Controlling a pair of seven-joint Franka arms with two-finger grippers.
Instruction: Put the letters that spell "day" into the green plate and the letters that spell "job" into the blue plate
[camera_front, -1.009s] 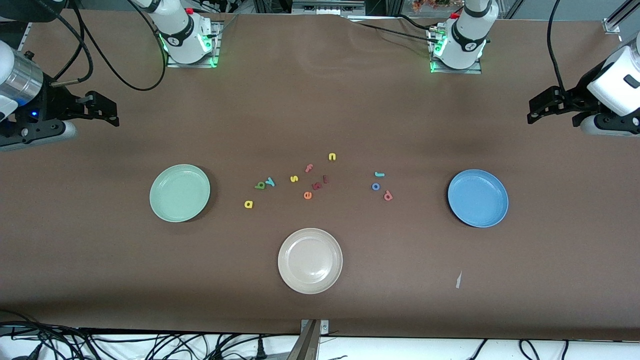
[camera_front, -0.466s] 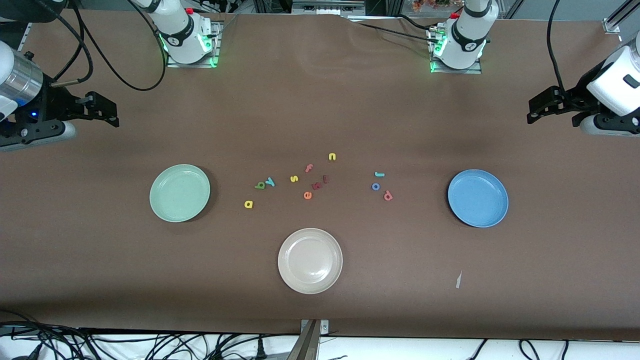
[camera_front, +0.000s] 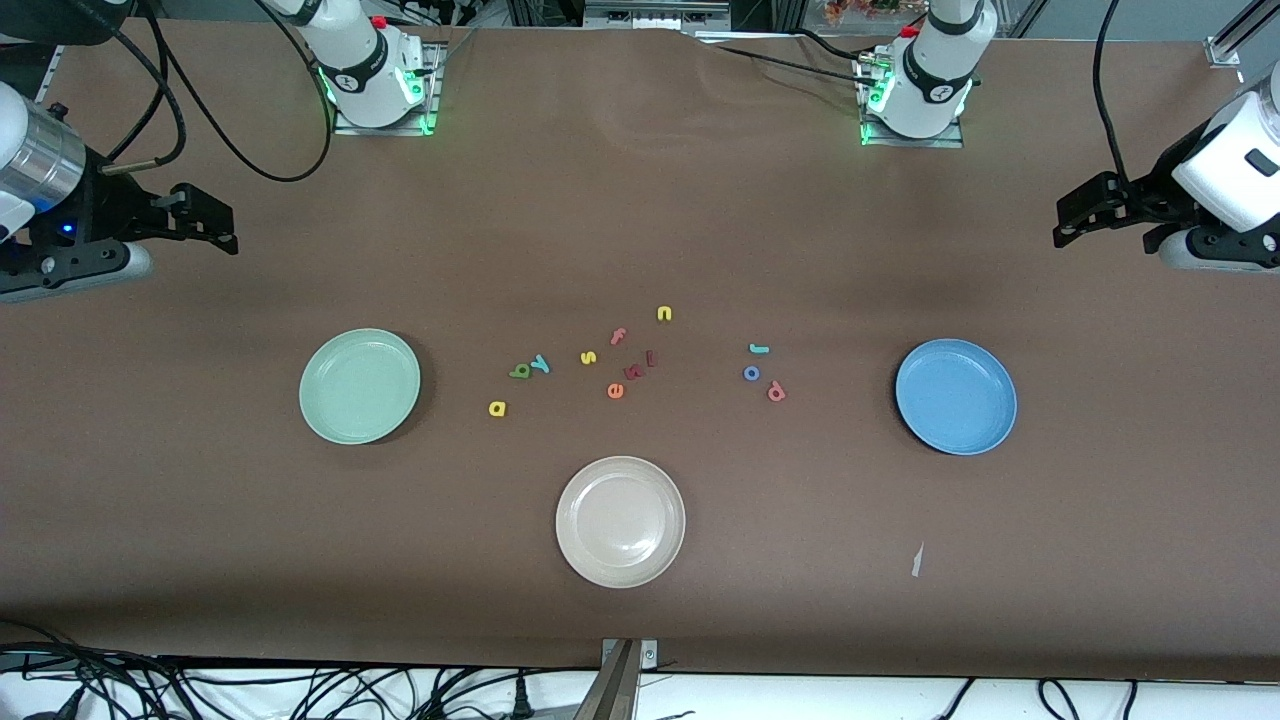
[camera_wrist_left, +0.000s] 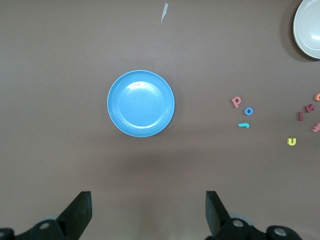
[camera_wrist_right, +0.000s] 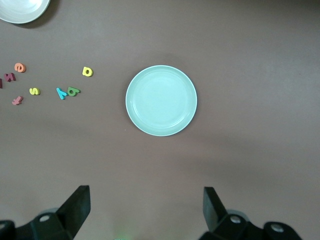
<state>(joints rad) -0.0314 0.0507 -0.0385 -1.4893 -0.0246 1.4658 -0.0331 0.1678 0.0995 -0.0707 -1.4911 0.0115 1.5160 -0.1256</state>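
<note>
right gripper (camera_front: 215, 225) jaws wide, empty, waits | green plate (camera_front: 360, 385) empty | d (camera_front: 519, 372), a (camera_front: 497, 408), y (camera_front: 541, 364) on worktop (camera_front: 640, 200) beside it | beige plate (camera_front: 620, 521) nearer camera | j (camera_front: 759, 349), o (camera_front: 751, 373), b (camera_front: 776, 393) near empty blue plate (camera_front: 956, 396) | left gripper (camera_front: 1075, 215) jaws wide, empty, waits

On the desk (camera_front: 640, 200), the green plate (camera_front: 360, 386) lies toward the right arm's end and the blue plate (camera_front: 956, 396) toward the left arm's end, both empty. A beige plate (camera_front: 620, 521) sits nearer the camera between them. The d (camera_front: 520, 371), y (camera_front: 541, 364) and a (camera_front: 497, 408) cluster near the green plate; the j (camera_front: 759, 349), o (camera_front: 752, 373) and b (camera_front: 776, 393) lie nearer the blue one. The right claw (camera_front: 205, 222) and the left claw (camera_front: 1085, 215) hang open over the desk's ends.
</note>
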